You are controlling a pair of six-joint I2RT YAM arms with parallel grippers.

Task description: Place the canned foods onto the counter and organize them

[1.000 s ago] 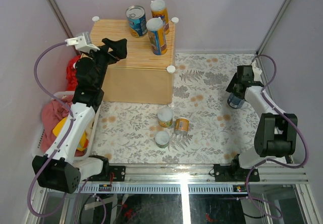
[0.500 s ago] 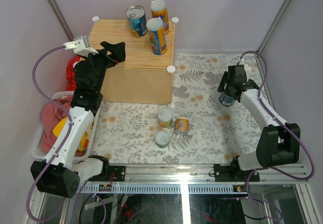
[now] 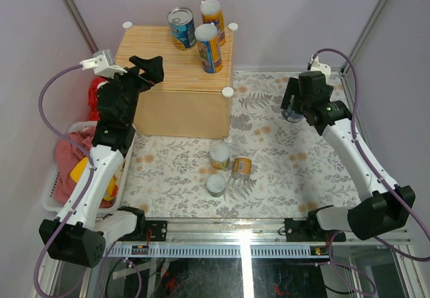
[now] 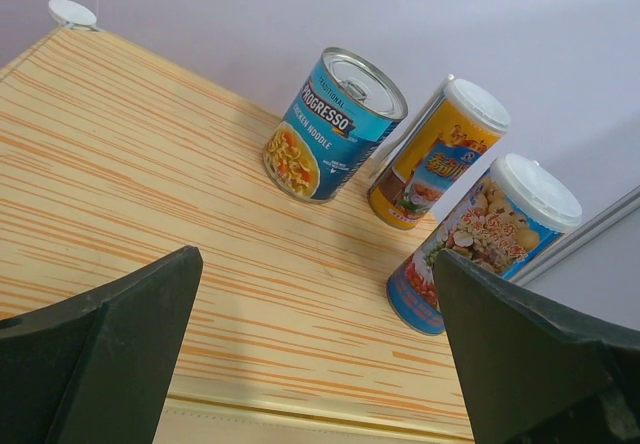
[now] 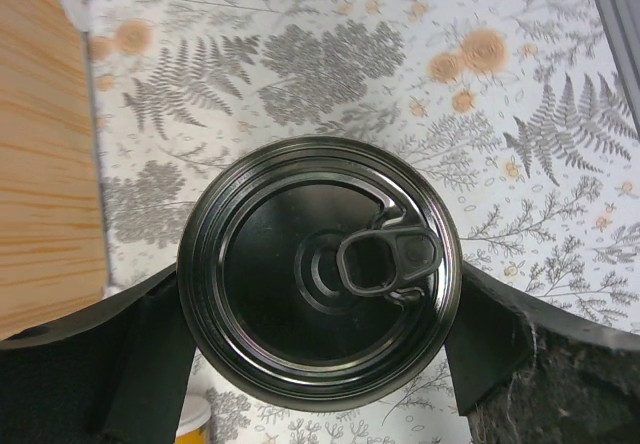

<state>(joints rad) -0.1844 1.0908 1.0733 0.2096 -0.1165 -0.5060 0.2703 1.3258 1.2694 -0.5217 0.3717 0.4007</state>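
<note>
- The table [image 3: 282,170] is covered by a cloth printed with ferns and flowers.
- The counter [image 3: 168,66] [image 4: 150,194] is set at the far left of the table, with a white knob at each visible corner.
- A white basket [image 3: 48,197] heaped with red and pink cloth is seen at the left edge, beside the left arm.
- The left gripper [image 3: 149,66] [image 4: 315,259] is held over the front left of the counter; its jaws are spread wide and nothing is held between them.
- The right gripper [image 3: 293,102] [image 5: 320,274] is closed around the gripped can [image 3: 291,115] [image 5: 320,269], a finger pressed to either side, above the cloth to the right of the counter. The can is lifted.
- Three cans are stood upright near the counter's far right corner: a wide blue can [image 3: 181,28] [image 4: 333,124], a tall orange can [image 3: 212,16] [image 4: 437,154] and a tall orange-and-blue can [image 3: 209,47] [image 4: 480,244].
- Three short cans [image 3: 220,156] are clustered on the cloth in front of the counter, near the table's front edge.
</note>
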